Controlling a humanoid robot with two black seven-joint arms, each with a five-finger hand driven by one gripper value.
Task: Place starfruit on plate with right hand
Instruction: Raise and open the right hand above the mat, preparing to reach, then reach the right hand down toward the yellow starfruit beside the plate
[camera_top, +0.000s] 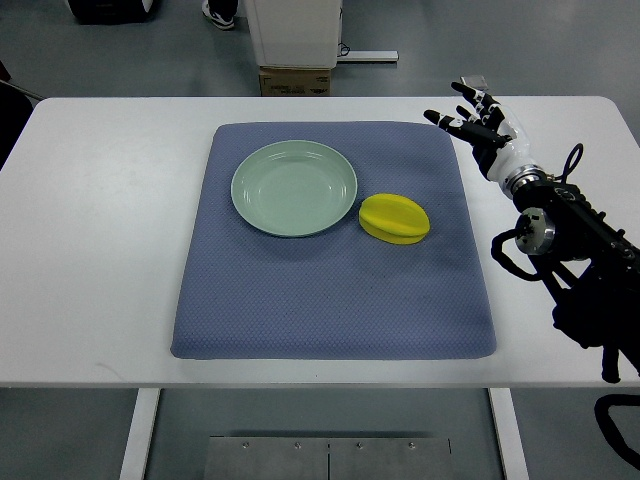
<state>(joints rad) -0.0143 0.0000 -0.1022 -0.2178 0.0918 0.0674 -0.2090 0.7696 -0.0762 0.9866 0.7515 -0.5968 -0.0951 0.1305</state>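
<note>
Right of centre, starfruit (395, 219): lying on blue mat (330, 300), just beside plate (294, 187)
Right hand (479, 124): upper right of frame, fingers spread, empty, well apart from starfruit

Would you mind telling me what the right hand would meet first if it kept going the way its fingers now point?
The right hand, fingers spread, points up-left toward the table's far edge. That line looks free; the starfruit and plate lie off to the side. Height is unclear.

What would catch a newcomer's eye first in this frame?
The yellow starfruit stands out on the blue mat, just right of the empty pale green plate. At the table's right edge, the right hand hovers with fingers spread, holding nothing.
</note>
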